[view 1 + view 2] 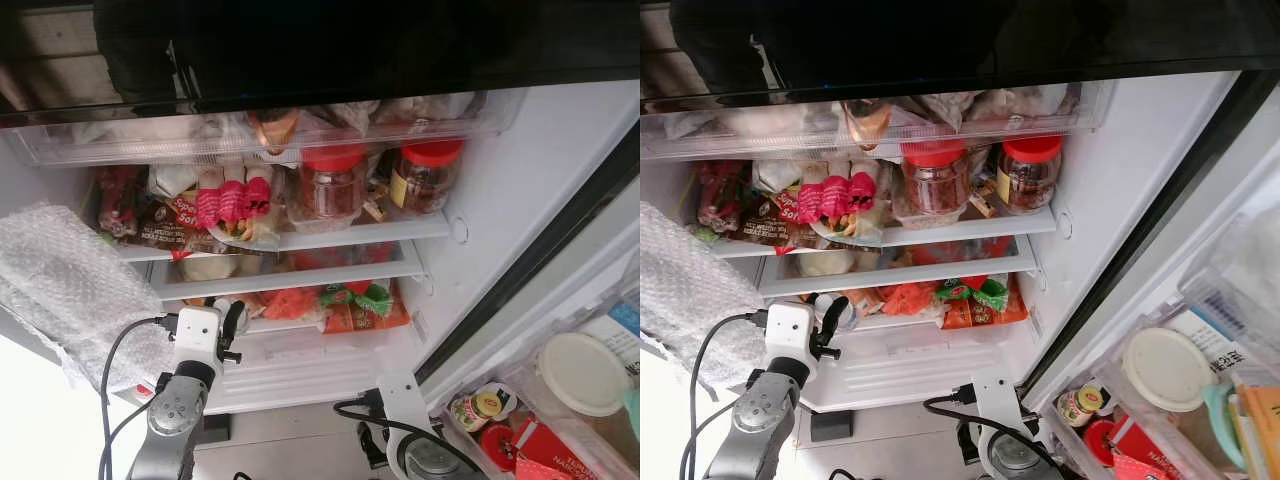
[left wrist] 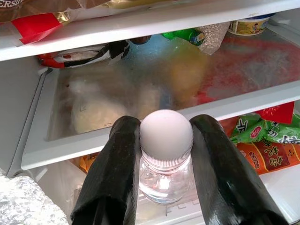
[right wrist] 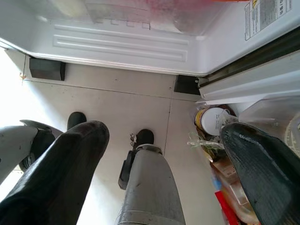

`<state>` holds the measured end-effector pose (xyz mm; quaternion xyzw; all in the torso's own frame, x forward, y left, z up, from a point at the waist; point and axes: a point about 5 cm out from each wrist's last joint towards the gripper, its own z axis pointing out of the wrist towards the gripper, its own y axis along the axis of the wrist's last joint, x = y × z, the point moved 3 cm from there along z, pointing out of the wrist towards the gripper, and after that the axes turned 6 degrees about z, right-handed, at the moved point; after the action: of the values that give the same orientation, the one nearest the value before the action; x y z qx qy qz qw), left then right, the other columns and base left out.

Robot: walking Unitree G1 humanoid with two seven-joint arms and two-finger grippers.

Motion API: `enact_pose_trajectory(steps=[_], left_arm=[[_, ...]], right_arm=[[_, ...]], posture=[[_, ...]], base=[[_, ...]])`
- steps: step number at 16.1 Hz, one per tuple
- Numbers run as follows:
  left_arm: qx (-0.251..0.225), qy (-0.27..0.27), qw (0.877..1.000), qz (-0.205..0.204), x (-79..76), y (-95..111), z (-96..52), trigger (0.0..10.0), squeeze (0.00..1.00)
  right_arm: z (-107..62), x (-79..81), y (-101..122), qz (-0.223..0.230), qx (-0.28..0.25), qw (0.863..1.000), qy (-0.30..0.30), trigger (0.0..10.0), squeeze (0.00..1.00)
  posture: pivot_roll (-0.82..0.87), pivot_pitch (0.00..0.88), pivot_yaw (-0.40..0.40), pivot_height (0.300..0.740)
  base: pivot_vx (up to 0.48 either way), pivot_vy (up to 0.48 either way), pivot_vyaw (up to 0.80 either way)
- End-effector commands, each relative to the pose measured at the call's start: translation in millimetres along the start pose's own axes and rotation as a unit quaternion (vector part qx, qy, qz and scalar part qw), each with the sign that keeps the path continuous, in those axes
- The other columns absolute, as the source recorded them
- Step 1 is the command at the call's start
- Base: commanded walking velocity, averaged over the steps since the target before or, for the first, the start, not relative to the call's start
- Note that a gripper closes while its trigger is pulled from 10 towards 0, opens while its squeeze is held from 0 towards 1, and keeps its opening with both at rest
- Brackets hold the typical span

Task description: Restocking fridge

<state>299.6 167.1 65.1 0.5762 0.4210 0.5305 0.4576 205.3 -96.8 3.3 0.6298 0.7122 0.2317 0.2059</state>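
Left wrist view: left gripper [image 2: 166,154] clamped at the neck of one clear bottle [image 2: 166,176] with white cap [image 2: 166,135], low before the fridge [image 1: 455,190] shelves. Probably stiff, light, slippery; neck hold suits. Two red-lidded jars [image 1: 328,185] above. Right gripper [image 3: 164,154] idle, fingers apart.

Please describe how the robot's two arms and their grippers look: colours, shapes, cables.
The left arm is silver-grey with a round joint cover and a white boxy wrist block; a black cable loops beside it. The left gripper has two long, glossy black, padded fingers. The right arm has a white bracket, a grey round joint and a black cable. The right gripper has the same black fingers.
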Motion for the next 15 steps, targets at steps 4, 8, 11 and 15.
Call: enact_pose_trajectory(steps=[4,8,11,15], left_arm=[[-0.002,0.005,1.0,-0.001,-0.2,2.5,-2.1,10.0,0.0],[-0.002,0.005,1.0,-0.001,-0.7,2.6,-2.1,10.0,0.0],[-0.002,0.004,1.0,-0.001,-1.1,2.9,-2.1,10.0,0.0],[-0.003,0.005,1.0,-0.001,-0.6,3.9,-0.6,10.0,0.0]], right_arm=[[-3.1,-2.7,-1.2,0.01,0.0,1.0,-0.012,10.0,0.0],[-3.0,-2.3,-1.9,0.007,0.003,1.0,-0.007,10.0,0.0],[-2.6,-1.1,-0.3,0.011,-0.01,1.0,0.001,10.0,0.0],[-2.5,-0.9,-1.1,0.009,-0.007,1.0,0.003,10.0,0.0]], posture=[[-0.11,0.185,-0.014,0.701],[-0.11,0.183,-0.015,0.641],[-0.11,0.181,-0.015,0.627],[-0.11,0.181,-0.015,0.627]], base=[[0.0,0.0,0.0],[0.0,0.0,0.0],[0.0,0.0,0.0],[0.0,0.0,0.0]])
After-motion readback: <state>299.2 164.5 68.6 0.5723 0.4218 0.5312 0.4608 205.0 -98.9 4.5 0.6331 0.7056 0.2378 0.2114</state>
